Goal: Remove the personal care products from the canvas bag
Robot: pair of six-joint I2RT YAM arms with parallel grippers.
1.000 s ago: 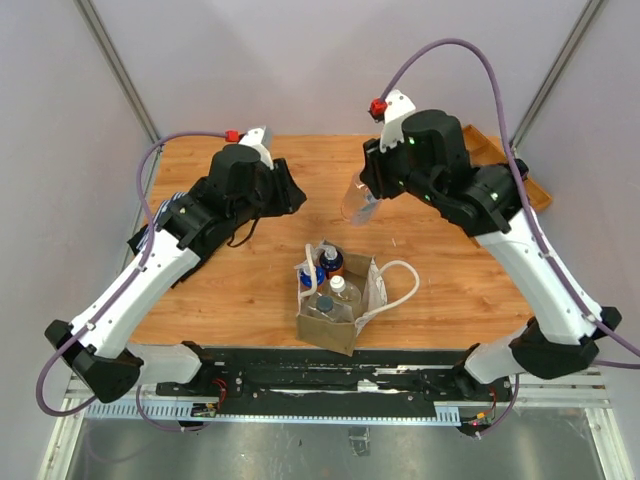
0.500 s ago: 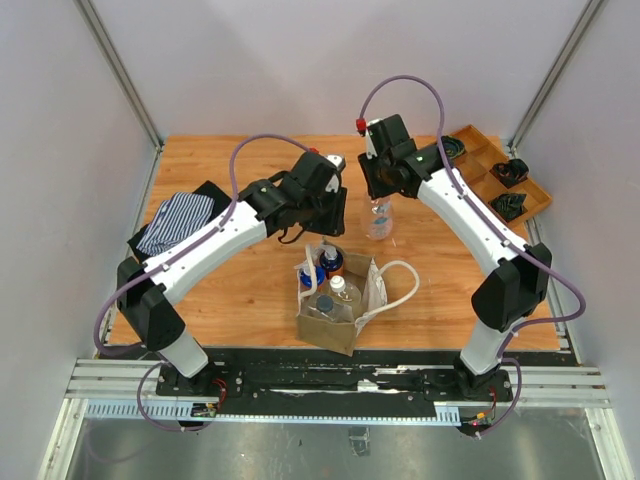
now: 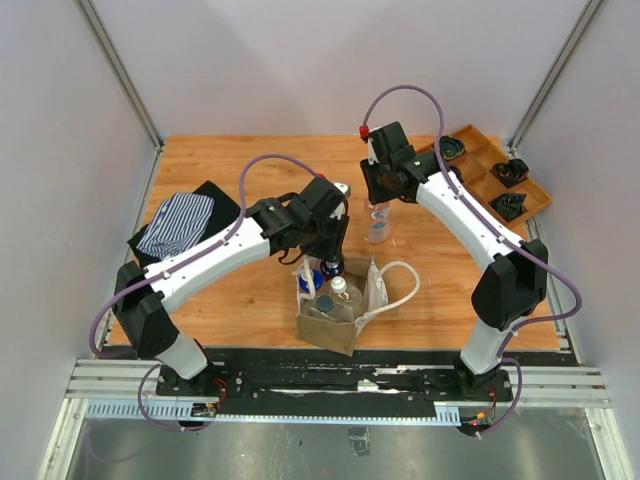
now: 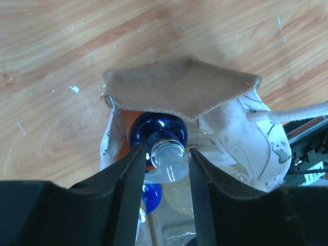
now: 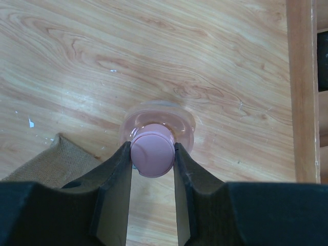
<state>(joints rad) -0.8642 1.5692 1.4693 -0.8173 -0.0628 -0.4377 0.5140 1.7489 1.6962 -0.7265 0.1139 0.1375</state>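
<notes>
The canvas bag [image 3: 340, 325] stands near the front middle of the table, open at the top. Inside it are bottles with blue caps [image 3: 312, 280] and a white-capped clear one [image 3: 338, 287]. My left gripper [image 3: 328, 262] is down in the bag's mouth. In the left wrist view the bag [image 4: 179, 87] is below my open left gripper [image 4: 166, 151], whose jaws flank the top of a blue-capped bottle, with another blue cap [image 4: 154, 125] beside it. My right gripper [image 3: 377, 205] is shut on the pink cap of a clear bottle [image 3: 377, 230] standing on the table behind the bag. The right wrist view shows this gripper [image 5: 152, 147] and bottle [image 5: 159, 114].
A wooden compartment tray [image 3: 495, 175] with dark coiled bundles sits at the back right, and its edge [image 5: 302, 92] is near the right gripper. Folded black and blue-striped clothing [image 3: 180, 222] lies at the left. The bag's white handle [image 3: 405, 285] loops out to the right.
My left gripper has swung from the back left to the bag and lowered into its mouth. My right gripper has lowered the pink-capped bottle to the table behind the bag.
</notes>
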